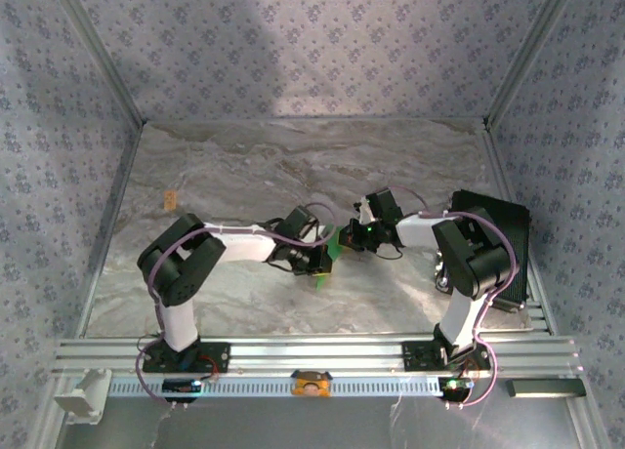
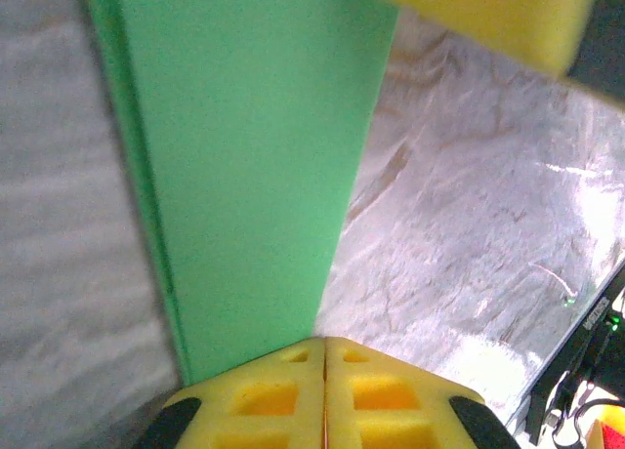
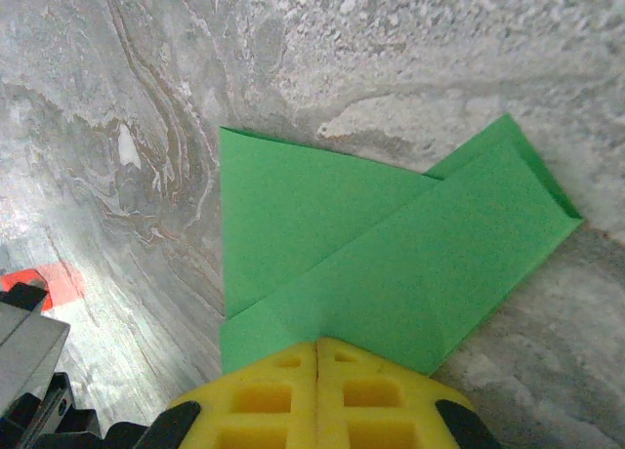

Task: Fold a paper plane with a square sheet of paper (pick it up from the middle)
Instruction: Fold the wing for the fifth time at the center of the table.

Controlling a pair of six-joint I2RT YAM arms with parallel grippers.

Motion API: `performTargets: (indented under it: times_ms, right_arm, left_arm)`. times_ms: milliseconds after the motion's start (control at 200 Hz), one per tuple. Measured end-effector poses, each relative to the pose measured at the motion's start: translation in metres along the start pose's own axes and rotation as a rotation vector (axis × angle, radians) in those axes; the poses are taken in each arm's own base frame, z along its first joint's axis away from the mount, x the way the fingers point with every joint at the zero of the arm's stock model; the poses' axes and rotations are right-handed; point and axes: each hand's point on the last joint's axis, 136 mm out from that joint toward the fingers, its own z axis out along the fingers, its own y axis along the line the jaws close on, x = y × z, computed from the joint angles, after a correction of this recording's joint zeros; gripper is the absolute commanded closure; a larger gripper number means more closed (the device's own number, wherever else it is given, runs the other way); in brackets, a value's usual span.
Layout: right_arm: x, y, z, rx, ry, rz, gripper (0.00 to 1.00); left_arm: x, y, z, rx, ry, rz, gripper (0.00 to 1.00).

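While both are shut, green paper (image 3: pixel 391 264) lies under left gripper (image 2: pixel 323 346) and right gripper (image 3: pixel 317 346).

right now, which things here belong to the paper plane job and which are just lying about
In the job:
green paper, partly folded
left claw and right claw, both shut and over it

Lying about:
black case at the table's right edge
tan piece far left
red thing
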Motion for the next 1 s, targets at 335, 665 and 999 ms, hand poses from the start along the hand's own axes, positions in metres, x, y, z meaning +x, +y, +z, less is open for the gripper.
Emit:
performTargets:
  times_ms: [335, 665, 999]
  right_arm:
    - [0.000, 0.000, 0.000, 0.000, 0.000, 0.000, 0.98]
    - [0.000, 0.000, 0.000, 0.001, 0.001, 0.001, 0.98]
    - [-0.001, -0.001, -0.001, 0.001, -0.001, 0.004, 0.97]
  left_arm:
    - [0.029, 0.010, -0.011, 0.000, 0.023, 0.003, 0.90]
    - [0.061, 0.013, -0.013, -0.049, 0.080, 0.042, 0.91]
    - [0.041, -0.003, -0.045, -0.032, -0.051, 0.081, 0.91]
